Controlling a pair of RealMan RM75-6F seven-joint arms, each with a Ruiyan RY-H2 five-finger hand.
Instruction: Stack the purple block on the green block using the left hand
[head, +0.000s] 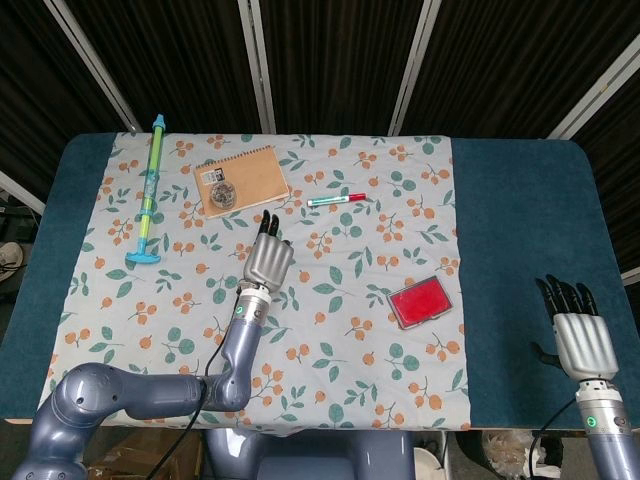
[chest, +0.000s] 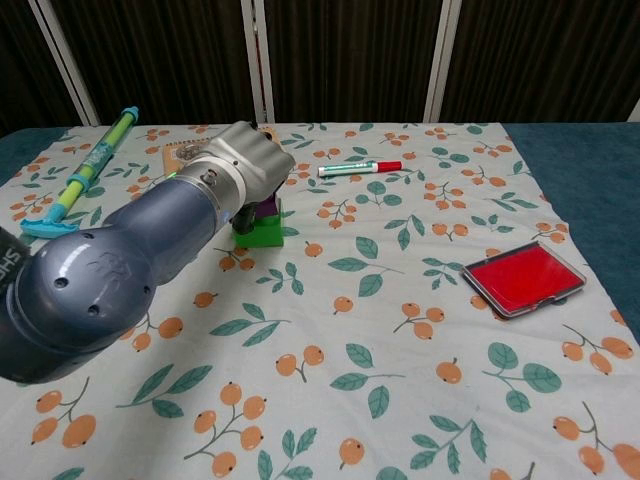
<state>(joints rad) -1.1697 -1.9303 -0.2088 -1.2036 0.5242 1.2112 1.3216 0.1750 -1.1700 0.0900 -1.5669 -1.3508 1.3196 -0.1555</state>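
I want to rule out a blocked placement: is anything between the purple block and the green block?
Nothing visible. In the chest view the small purple block sits directly on the flat green block, partly hidden by the left hand. The head view hides both.

A spiral notebook (head: 241, 180) lies at the back of the floral tablecloth (head: 350, 320), with a green-and-blue syringe toy (head: 149, 190) to its left. A red-capped marker (head: 336, 200) lies right of it, and a red ink pad (head: 419, 302) sits nearer the front.
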